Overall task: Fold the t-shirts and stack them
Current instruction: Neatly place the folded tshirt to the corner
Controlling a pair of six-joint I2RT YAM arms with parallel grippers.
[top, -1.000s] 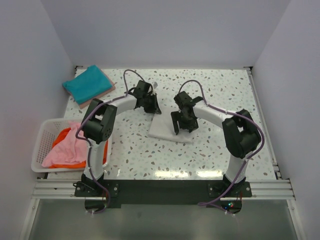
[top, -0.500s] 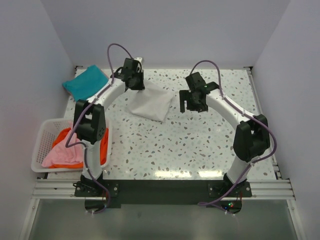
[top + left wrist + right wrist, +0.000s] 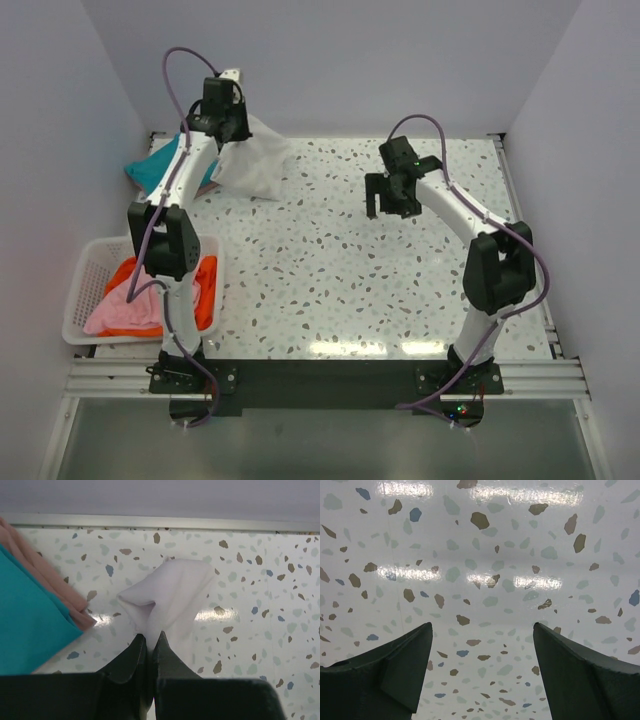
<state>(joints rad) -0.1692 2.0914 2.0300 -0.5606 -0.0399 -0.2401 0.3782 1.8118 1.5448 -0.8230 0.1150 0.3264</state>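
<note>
Left pincer (image 3: 224, 112) holds the folded white t-shirt (image 3: 255, 160) up beside the stack at the upper left of the frame.

Nearest, at lower left, the white basket (image 3: 80, 262) holds a pink t-shirt (image 3: 125, 305) and an orange t-shirt (image 3: 205, 290), not yet folded. Farther in, right of centre, the right pincer (image 3: 386, 206) hangs released over the bare speckled surface (image 3: 330, 290), well apart from any cloth. At the far edge the left pincer is clenched on a bunched corner of the white t-shirt, which hangs just beside the teal t-shirt (image 3: 160, 172) lying on a pinkish one (image 3: 60, 592). To land it well, the cloth probably needs laying flat and square over the teal, hanging end first, with release only once it rests. The hanging bulk could drag and rumple the stack's edge.
</note>
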